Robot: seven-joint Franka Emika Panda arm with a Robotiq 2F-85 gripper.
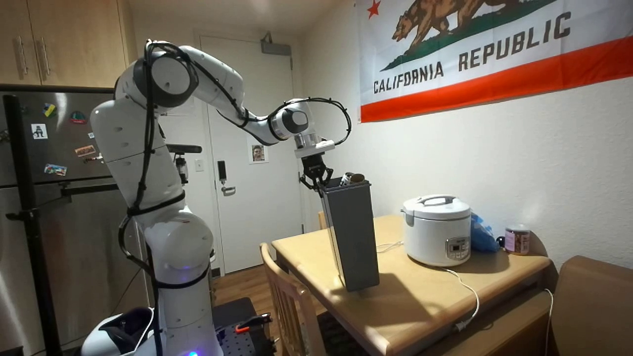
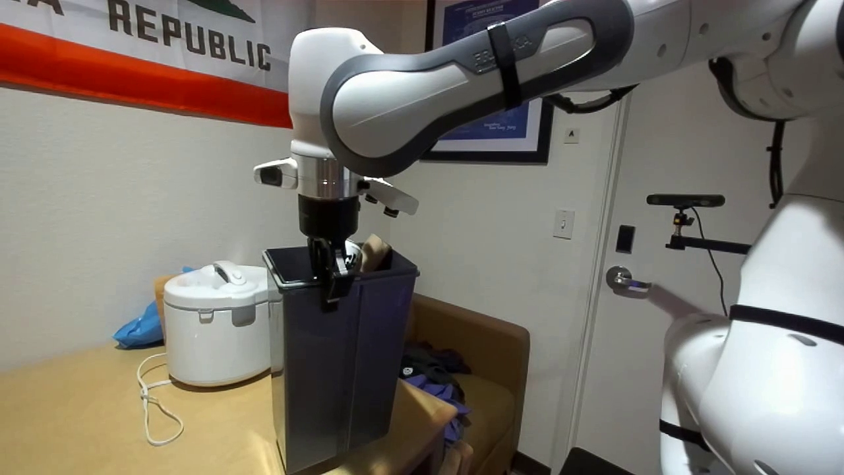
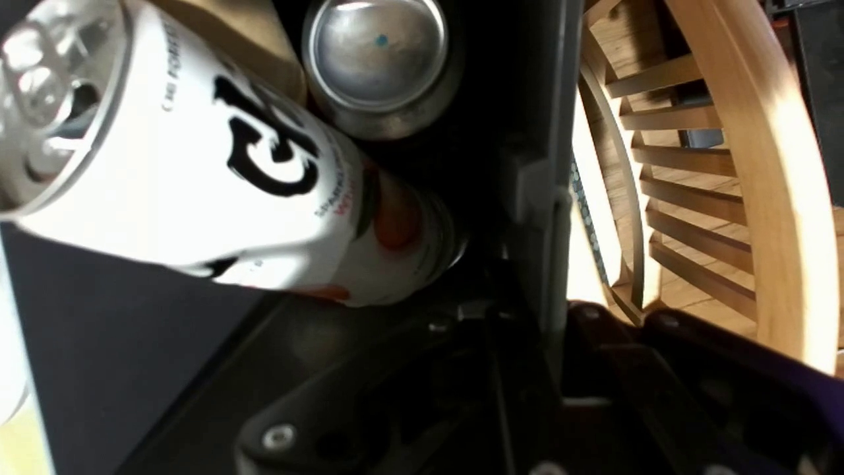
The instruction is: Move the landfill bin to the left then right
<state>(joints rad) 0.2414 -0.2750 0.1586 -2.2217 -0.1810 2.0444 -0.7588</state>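
The landfill bin [image 1: 353, 237], tall, dark grey and narrow, leans slightly at the table's near side in an exterior view. Whether its whole base touches the table I cannot tell. My gripper [image 1: 320, 188] is shut on the bin's upper rim, one finger inside and one outside. In an exterior view the bin [image 2: 343, 376] has the gripper [image 2: 330, 293] over its near wall. From the wrist view, the bin's wall [image 3: 560, 132] runs down between the dark fingers. Inside lie a white can [image 3: 264, 171], a silver can [image 3: 379, 59] and something brown.
A white rice cooker [image 1: 437, 235] stands on the wooden table [image 1: 410, 282] beside the bin, its cord [image 1: 470, 287] trailing over the edge. Behind it are a blue bag [image 1: 482, 235] and a jar [image 1: 517, 241]. A wooden chair [image 1: 292, 291] touches the table's near side.
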